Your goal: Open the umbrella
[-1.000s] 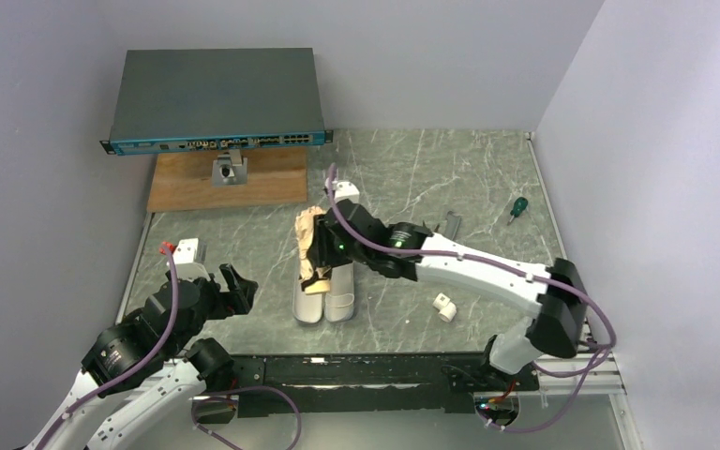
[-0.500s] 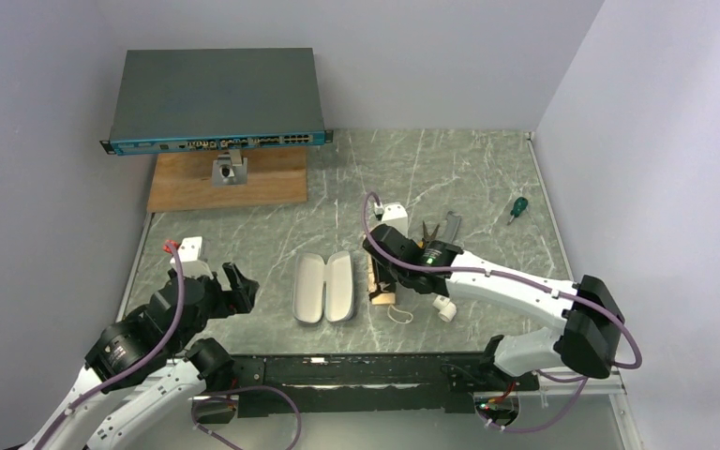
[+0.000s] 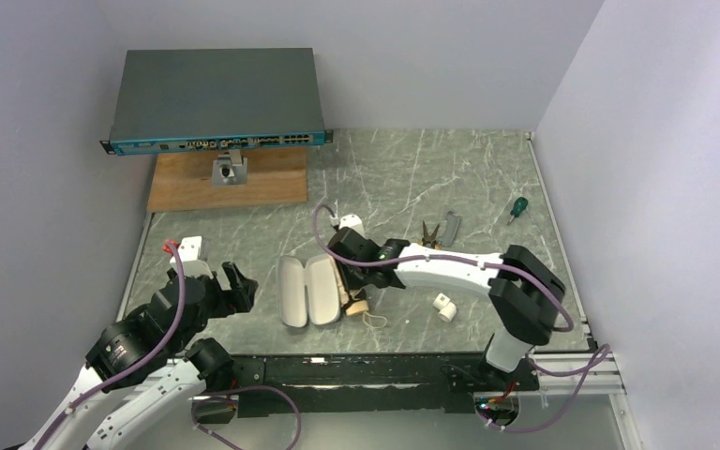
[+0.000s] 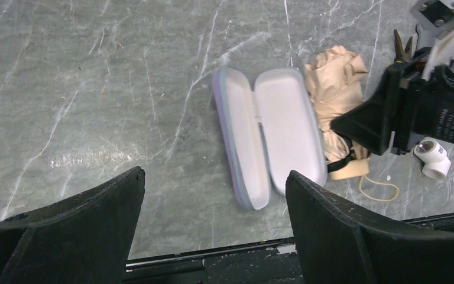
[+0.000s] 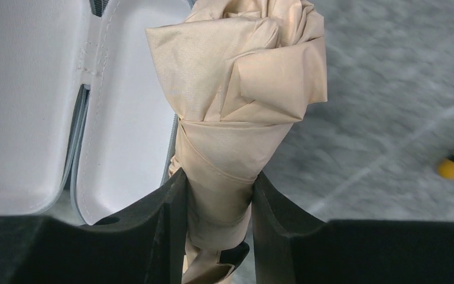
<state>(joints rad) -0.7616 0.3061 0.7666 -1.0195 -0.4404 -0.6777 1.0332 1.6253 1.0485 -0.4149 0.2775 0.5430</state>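
The folded cream-beige umbrella point(image 3: 349, 299) lies on the marble table against the right shell of the open lavender-grey case point(image 3: 307, 291). Its tan handle point(image 4: 347, 170) and thin loop point(image 4: 379, 190) point toward the near edge. My right gripper point(image 3: 348, 278) is shut on the umbrella point(image 5: 242, 89), its black fingers point(image 5: 168, 201) pressing the strapped fabric bundle from both sides. The left wrist view shows the same umbrella point(image 4: 335, 94) beside the case point(image 4: 272, 130). My left gripper point(image 3: 236, 286) hovers open to the left of the case, nothing between its fingers point(image 4: 112, 195).
A network switch point(image 3: 216, 98) sits on a wooden board point(image 3: 230, 178) at the back left. Pliers point(image 3: 429, 232) and a green screwdriver point(image 3: 517, 207) lie right of centre. A white pipe fitting point(image 3: 444, 307) rests near the right forearm. Walls close in left, back and right.
The right arm carried the umbrella from over the case out to the right, then back down against the case's right side. The case slid left and tilted. The left arm stayed put.
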